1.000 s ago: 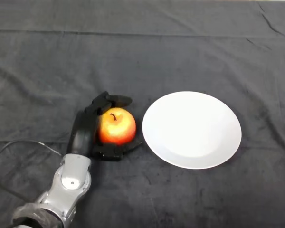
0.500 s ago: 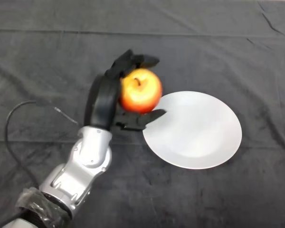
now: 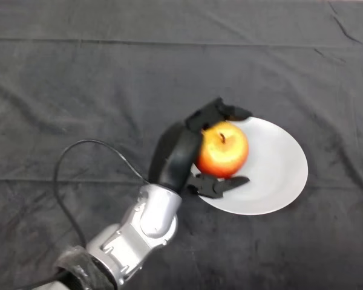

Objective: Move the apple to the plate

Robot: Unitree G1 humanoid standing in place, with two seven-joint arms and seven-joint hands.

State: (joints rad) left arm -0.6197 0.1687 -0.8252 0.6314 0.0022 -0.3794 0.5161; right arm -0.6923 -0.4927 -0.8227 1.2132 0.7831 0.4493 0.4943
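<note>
A red and yellow apple (image 3: 223, 150) with a short dark stem sits in my left hand (image 3: 180, 152), whose black fingers curl over its far side while the thumb reaches under its near side. The apple is over the left part of the white round plate (image 3: 278, 169). I cannot tell whether the apple touches the plate or hangs just above it. The hand and apple hide the plate's left rim.
A dark wrinkled cloth (image 3: 78, 90) covers the whole table. My silver-grey forearm (image 3: 136, 229) comes in from the lower left.
My hand lifted the apple off the cloth, then carried it right, from left of the plate to over the plate's left part.
</note>
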